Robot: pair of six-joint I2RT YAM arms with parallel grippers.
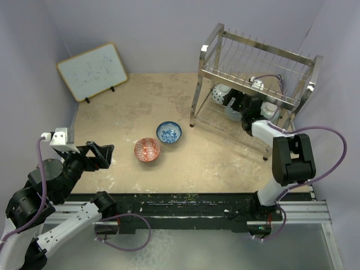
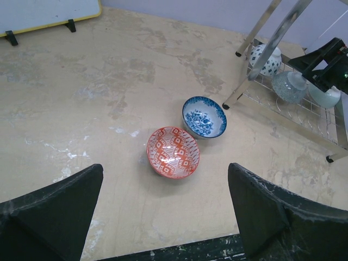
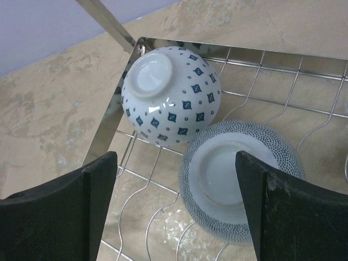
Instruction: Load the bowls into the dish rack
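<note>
The silver wire dish rack (image 1: 256, 62) stands at the far right. On its lower tier a blue-and-white diamond-patterned bowl (image 3: 171, 95) and a grey dotted bowl (image 3: 239, 179) lie upside down. A pale bowl (image 2: 325, 97) sits beside them. My right gripper (image 3: 176, 206) is open and empty just above the lower tier, with the dotted bowl close to its right finger (image 3: 293, 212). A red-orange bowl (image 1: 147, 149) and a blue floral bowl (image 1: 169, 132) stand upright on the table (image 1: 112, 118), side by side. My left gripper (image 2: 163, 217) is open and empty, short of the red-orange bowl (image 2: 173, 152).
A framed whiteboard (image 1: 93, 70) leans at the far left. The rack's tubular legs (image 2: 239, 89) and upper tier (image 1: 253, 76) close in round my right arm. A black rail (image 1: 191, 205) runs along the near table edge.
</note>
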